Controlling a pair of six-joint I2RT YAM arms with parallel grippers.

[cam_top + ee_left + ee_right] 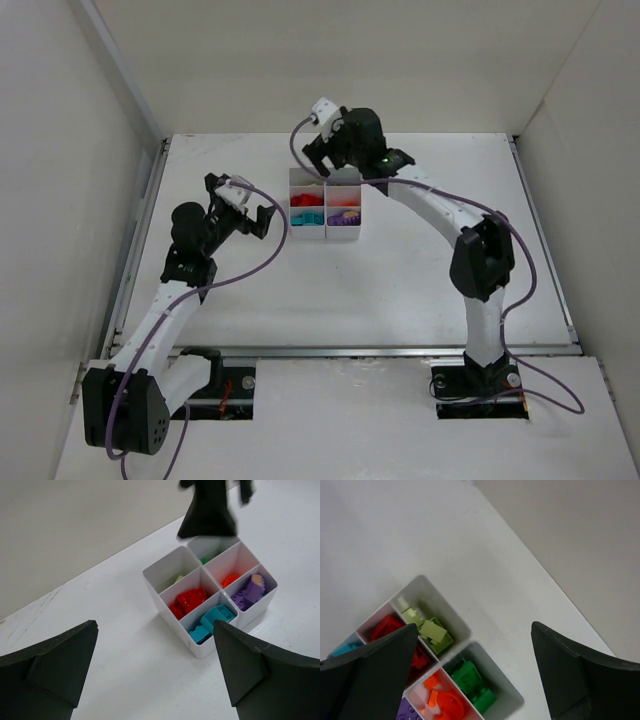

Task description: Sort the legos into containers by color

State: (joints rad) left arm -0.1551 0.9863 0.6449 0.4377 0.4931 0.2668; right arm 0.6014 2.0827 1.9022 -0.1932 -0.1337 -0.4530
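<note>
Nearest the arm bases, the left gripper [256,214] hangs over the bare white table [420,290], just left of the box [340,236]. Its black wedge-shaped fingers [60,665] are spread wide with nothing between them. Its own camera looks down past those fingers at the box, which has thin, glossy white plastic walls and six oblong cells in two columns of three. The legos [189,600] lie sorted inside. From near to far, the left column holds teal, red and yellow-green; the right column holds purple, orange and green.

Farther off, the right gripper [318,160] hovers over the far end of the box, its jaws also wide and empty. It does not touch the rim. The right wrist view shows the far cells plainly, with pale yellow-green bricks and studded green ones. The overhead view hides these under the arm, but it alone shows both arms whole.
</note>
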